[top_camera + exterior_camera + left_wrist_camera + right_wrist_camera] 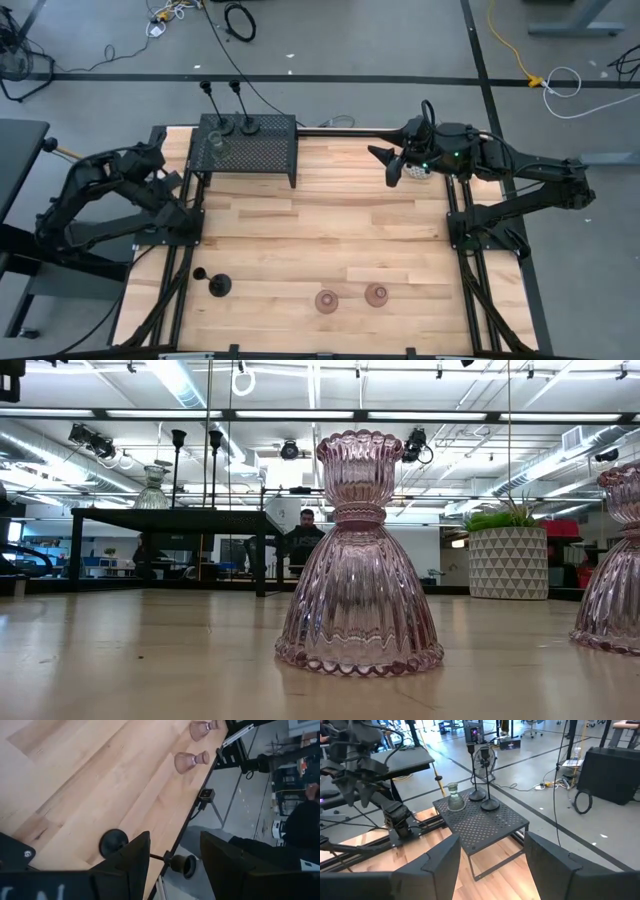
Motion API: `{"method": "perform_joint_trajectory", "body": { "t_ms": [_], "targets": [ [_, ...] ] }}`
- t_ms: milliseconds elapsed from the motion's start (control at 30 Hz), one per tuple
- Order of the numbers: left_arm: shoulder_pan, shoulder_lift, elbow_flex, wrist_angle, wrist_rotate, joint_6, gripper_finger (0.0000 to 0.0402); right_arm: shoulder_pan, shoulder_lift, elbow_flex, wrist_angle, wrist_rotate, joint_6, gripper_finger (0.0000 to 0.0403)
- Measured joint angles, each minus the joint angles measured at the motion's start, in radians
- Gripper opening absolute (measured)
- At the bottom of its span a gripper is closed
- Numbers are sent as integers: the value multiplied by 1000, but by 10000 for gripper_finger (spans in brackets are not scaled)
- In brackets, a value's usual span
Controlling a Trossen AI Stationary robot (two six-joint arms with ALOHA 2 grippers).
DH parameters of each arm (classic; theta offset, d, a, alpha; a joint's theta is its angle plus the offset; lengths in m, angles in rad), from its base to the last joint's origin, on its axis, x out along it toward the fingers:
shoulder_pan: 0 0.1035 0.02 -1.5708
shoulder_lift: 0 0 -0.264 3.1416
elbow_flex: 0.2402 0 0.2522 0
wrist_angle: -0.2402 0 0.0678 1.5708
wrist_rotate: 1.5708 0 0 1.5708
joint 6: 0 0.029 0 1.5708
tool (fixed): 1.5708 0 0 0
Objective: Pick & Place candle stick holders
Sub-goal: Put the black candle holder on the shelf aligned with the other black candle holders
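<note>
Left gripper: hangs by the left edge of the light wooden table, forward of the black mesh stand; fingers apart, nothing between them.
Lone holder: black candle stick holder with round base and thin stem, upright at the table's front left corner, well forward of the stand.
On the stand: pale green squat glass holder at its left end; two black stemmed holders upright beside it, toward the middle.
Front of table: two pinkish ribbed glass holders, upright, near each other, far forward of the stand.
Right gripper: hovers just right of the stand, beside the green plant in a white patterned pot; fingers wide apart, empty.
Progress (judged): three holders placed, three still on the table.
Risk 1: the lone black holder may tip over when nudged, and it sits near the table edge.
Risk 2: ribbed glass could slip in a loose pinch.
Risk 3: setting another piece down may knock the tall stems over.
</note>
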Motion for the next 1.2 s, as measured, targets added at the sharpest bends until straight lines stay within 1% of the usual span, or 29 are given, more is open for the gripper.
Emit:
{"method": "perform_joint_trajectory", "body": {
  "t_ms": [100, 233, 333, 433, 500, 567, 600, 633, 700, 767, 867, 1000, 1100, 1200],
  "targets": [
    [0, 0, -1, 21, -4, 20, 176, 0, 0, 0, 2, 28, 5, 220],
    [0, 5, -1, 144, -29, 45, 176, 0, 1, 0, 10, 60, 12, 220],
    [0, 16, -5, 177, -43, 46, 176, 0, 4, 0, 11, 71, 13, 220],
    [-5, 28, -65, 232, -43, 38, 176, 0, 12, 0, 10, 76, 19, 220],
    [-24, 43, -134, 346, -3, 14, 176, 0, 22, 0, 13, 89, 19, 220],
    [-65, 57, -201, 433, 91, -12, 176, 0, 29, 0, 12, 95, 19, 220],
    [-91, 58, -217, 469, 112, -40, 176, -1, 32, 0, 12, 94, 19, 220],
    [-123, 55, -223, 484, 108, -61, 176, -1, 36, 0, 14, 94, 19, 220],
    [-193, 50, -223, 470, 43, -85, 176, -2, 42, 0, 20, 96, 19, 220],
    [-276, 50, -219, 490, -28, -139, 176, -5, 43, 0, 21, 96, 19, 220],
    [-409, 56, -220, 535, -85, -215, 176, -5, 46, 0, 26, 97, 22, 220],
    [-595, 48, -219, 573, -203, -333, 176, -5, 47, 0, 31, 97, 22, 220],
    [-729, 46, -220, 569, -285, -402, 176, -5, 47, 0, 32, 97, 19, 220],
    [-855, 47, -220, 565, -345, -479, 176, -5, 47, 0, 37, 97, 19, 220]
  ]
}}
